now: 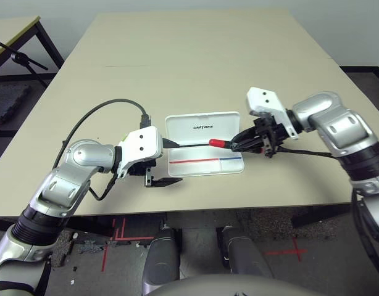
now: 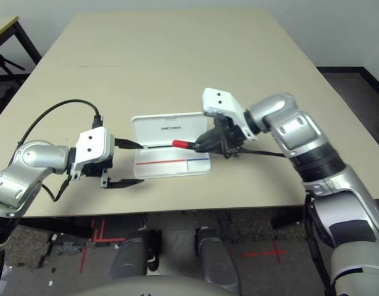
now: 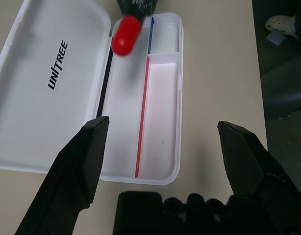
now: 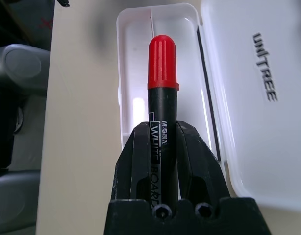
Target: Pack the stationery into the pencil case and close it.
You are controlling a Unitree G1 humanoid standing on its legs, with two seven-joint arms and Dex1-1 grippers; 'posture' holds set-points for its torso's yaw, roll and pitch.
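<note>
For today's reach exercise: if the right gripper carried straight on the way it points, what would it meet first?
Probably the open pencil case: the right gripper points down and leftward, so the marker's red cap would likely touch the tray first, though depth is uncertain.

Bright even overhead light; soft shadows; red marker cap (image 3: 126, 35) blurred close-up; mild edge distortion.

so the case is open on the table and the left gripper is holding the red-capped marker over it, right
Not quite. The case is open on the table, but the right gripper holds the red-capped marker over it, as the right wrist view shows. The left gripper is open with nothing between its fingers.
</note>
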